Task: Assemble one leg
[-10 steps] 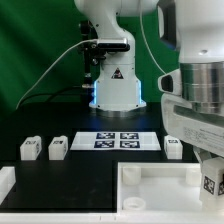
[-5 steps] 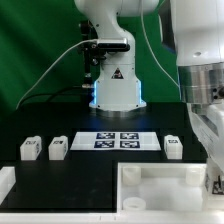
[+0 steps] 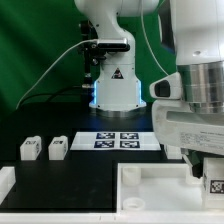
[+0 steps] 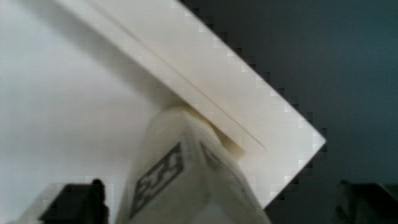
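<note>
A leg (image 3: pixel 213 185), a small white block with a black-and-white tag, stands at the corner of the large white rimmed panel (image 3: pixel 150 186) at the exterior view's right. My gripper (image 3: pixel 205 176) is over it. In the wrist view the leg (image 4: pixel 187 165) rises from the panel's corner (image 4: pixel 267 125). My gripper (image 4: pixel 221 208) straddles it, open, and a gap shows between the leg and each dark finger (image 4: pixel 75 203). Two more legs (image 3: pixel 29 149) (image 3: pixel 57 148) lie on the black table at the exterior view's left.
The marker board (image 3: pixel 120 140) lies at the table's back middle, before the arm's base (image 3: pixel 115 90). A white part (image 3: pixel 5 182) sits at the exterior view's left edge. My arm fills the right side and hides what lies behind it.
My gripper has opened wider over the panel's corner, and my arm and wrist now cover the leg that lay right of the marker board. The tagged leg at the corner has stayed in place.
</note>
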You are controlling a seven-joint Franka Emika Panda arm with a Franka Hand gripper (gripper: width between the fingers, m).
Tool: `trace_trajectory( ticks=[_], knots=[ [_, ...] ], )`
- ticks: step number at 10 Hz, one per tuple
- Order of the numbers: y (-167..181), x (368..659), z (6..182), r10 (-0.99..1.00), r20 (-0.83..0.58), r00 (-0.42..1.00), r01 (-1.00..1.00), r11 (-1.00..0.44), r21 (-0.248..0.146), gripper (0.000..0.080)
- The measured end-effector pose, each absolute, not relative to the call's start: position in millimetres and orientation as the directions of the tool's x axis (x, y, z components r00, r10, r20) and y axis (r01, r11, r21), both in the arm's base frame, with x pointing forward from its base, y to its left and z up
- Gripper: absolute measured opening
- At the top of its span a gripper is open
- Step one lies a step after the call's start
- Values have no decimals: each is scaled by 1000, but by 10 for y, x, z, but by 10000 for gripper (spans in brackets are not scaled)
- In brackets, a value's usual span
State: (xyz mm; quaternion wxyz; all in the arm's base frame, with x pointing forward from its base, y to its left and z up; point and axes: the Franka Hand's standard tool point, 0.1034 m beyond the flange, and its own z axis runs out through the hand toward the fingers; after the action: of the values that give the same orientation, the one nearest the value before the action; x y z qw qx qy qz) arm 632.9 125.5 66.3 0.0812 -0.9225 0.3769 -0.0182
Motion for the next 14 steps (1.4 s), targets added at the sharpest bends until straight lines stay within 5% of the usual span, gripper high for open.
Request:
trace_trajectory(
  ticks=[3, 5, 6, 8, 9, 10, 14],
  knots=[
    [1232, 6327, 643, -461, 20, 887, -453, -877, -158, 649],
    [1177, 6322, 677, -110, 37, 993, -107, -991, -83, 649],
    [1175, 6338, 673, -121, 46, 992, -117, -990, -85, 649],
    [1176, 6335, 667, -160, 42, 986, -156, -984, -87, 423],
    [1187, 6333, 666, -269, 30, 963, -265, -960, -95, 423],
    [1182, 6334, 666, -363, 20, 932, -359, -928, -100, 292],
    [1174, 6353, 655, -808, -38, 588, -808, -585, -63, 293]
  ],
)
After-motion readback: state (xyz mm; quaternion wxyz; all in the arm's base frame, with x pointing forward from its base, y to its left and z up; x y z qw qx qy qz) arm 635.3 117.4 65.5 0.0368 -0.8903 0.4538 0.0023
